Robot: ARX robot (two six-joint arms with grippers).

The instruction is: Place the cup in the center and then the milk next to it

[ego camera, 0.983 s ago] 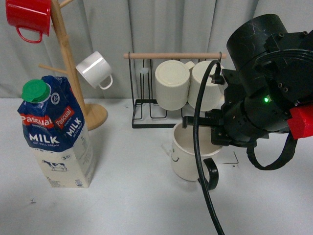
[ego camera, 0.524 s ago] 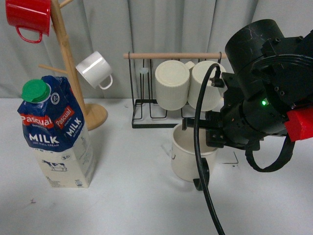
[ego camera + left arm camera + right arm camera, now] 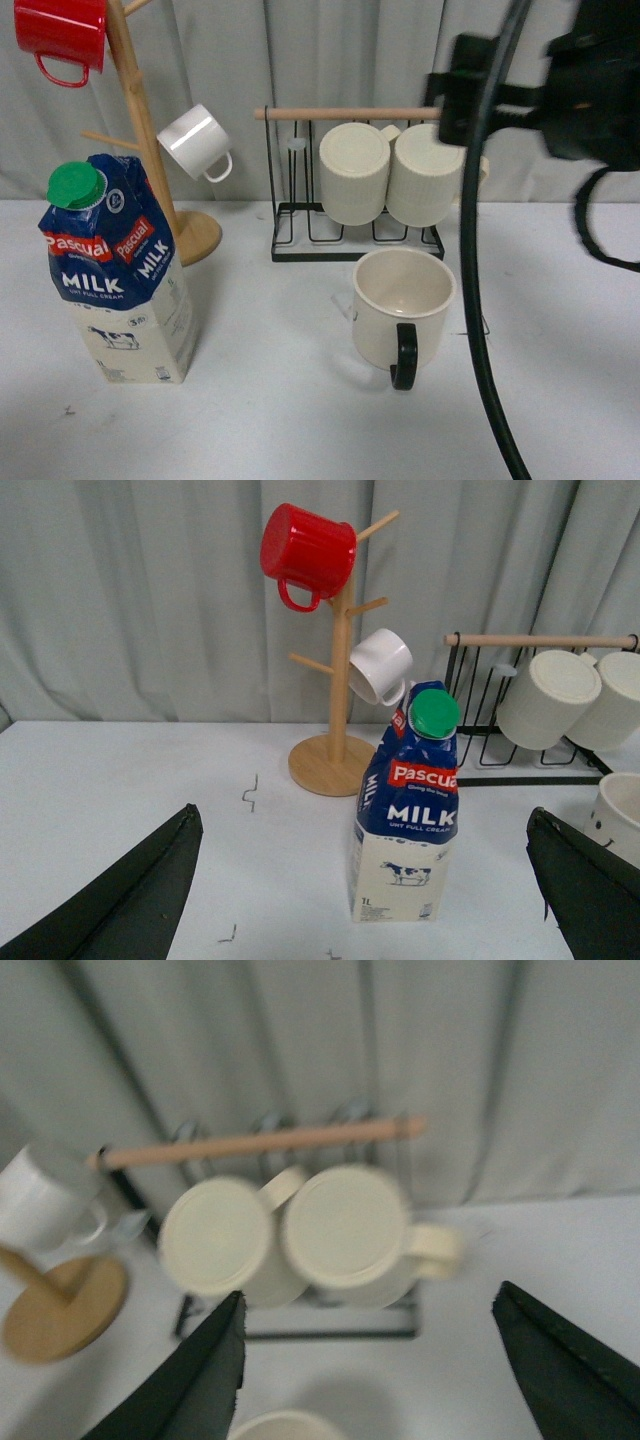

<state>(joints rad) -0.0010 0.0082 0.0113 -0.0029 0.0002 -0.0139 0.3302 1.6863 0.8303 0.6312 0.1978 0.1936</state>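
Wrist views, lower corners: fingers of left gripper (image 3: 362, 820) spread wide apart; likewise right gripper (image 3: 368, 1295), nothing held by either. Front view, lower centre-right: cup (image 3: 400, 300) upright on the white tabletop at the center (image 3: 456, 345), black handle toward the lower edge, untouched. Lower left: milk (image 3: 115, 280) upright, well apart from cup. Behind, mid-frame: wire rack (image 3: 340, 113) bearing two ribbed mugs (image 3: 355, 170). Upper left: wooden mug tree (image 3: 195, 238) with white mug (image 3: 195, 142) and red mug (image 3: 58, 35).

Open tabletop (image 3: 270, 390) between milk (image 3: 115, 275) and cup (image 3: 385, 322), wire rack (image 3: 330, 114) close behind cup, mug tree (image 3: 197, 238) behind milk
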